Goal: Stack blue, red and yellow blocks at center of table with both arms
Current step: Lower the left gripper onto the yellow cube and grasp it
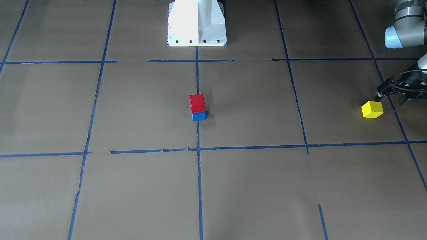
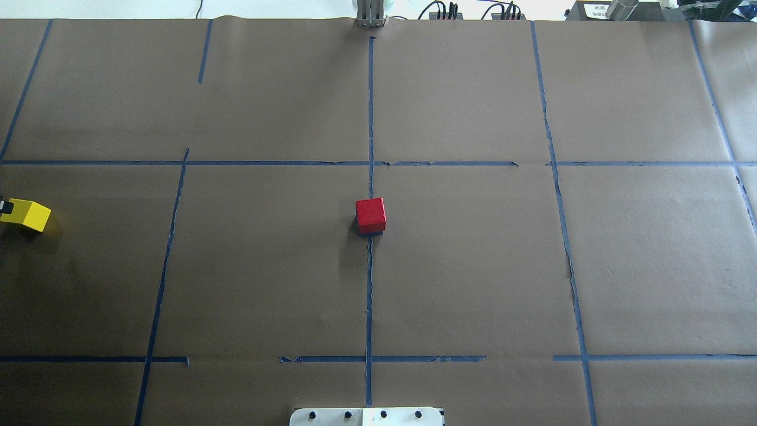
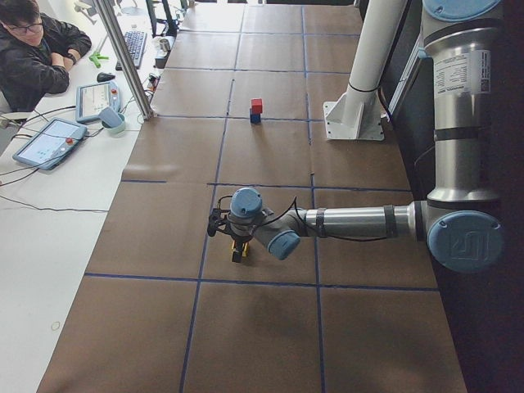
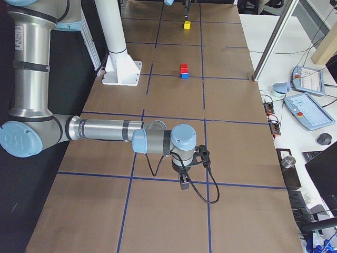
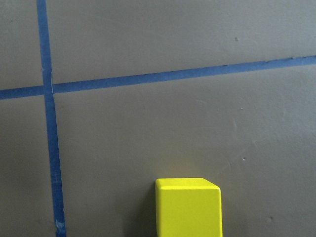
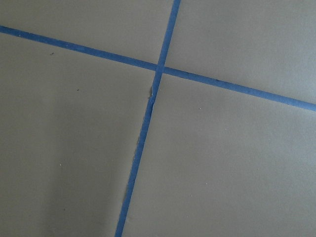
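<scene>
Over at the left end of the bench, about midway between the robot's edge and the operators' edge, a single yellow block (image 1: 372, 109) sits flat on the brown paper. It is turned a little off the blue tape lines (image 2: 369, 118). The left gripper (image 1: 389, 99) hangs just beside it, on the side toward the end of the bench. From the front its two fingers look spread apart with nothing between them, so I'd call it unloaded. Its wrist camera has the block a little right of centre at the bottom of the picture, which suggests the block lies nearly straight ahead of the fingers and only a short drop or nudge is needed to straddle it. The block is a cube, so there is no long axis to line up with, only that slight twist.

In the middle of the table (image 2: 473, 266), right on the centre tape line, one red block (image 1: 196, 102) rests squarely on one blue block (image 1: 198, 116). Two of the three are stacked and the yellow one is left to go on top.

Toward the right end, the right gripper (image 4: 185, 182) points down over a tape crossing, well apart from every block. Its fingers are apart, and I can make out nothing in them.

The left arm is plainly the nearer one to the yellow block. Count: three blocks, one of each colour, and two grippers.
</scene>
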Robot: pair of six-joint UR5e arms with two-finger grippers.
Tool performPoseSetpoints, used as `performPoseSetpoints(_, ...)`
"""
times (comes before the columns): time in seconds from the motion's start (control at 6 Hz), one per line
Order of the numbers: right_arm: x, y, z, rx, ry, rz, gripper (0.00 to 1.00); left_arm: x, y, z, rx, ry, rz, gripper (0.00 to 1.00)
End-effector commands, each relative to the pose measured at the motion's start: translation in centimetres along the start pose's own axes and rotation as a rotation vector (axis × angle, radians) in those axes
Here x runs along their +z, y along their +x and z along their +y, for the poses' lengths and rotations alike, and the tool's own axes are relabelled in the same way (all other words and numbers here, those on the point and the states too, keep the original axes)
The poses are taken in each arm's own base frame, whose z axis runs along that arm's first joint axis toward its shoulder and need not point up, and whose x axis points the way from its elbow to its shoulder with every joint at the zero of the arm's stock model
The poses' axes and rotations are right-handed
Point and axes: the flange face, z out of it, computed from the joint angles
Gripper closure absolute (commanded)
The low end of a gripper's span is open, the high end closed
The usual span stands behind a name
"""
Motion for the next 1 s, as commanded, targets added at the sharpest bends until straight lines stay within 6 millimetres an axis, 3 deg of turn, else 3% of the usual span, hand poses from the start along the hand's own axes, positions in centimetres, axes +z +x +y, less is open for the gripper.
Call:
performPoseSetpoints(0.0,0.0,0.0,0.0,0.001,-0.001,0.003,0.0,1.6,1.8,-0.2,-0.016,-0.022,0.012,0.0)
performPoseSetpoints(0.67,0.3,0.3,0.1,0.005,-0.008,0.005,0.0,4.9,1.9,0.6,0.004,-0.051,-0.049,0.0)
performPoseSetpoints(0.83,0.5,0.5,0.3,0.008,-0.012,0.004,0.0,5.1,2.1,0.7,0.008,-0.056,-0.049,0.25)
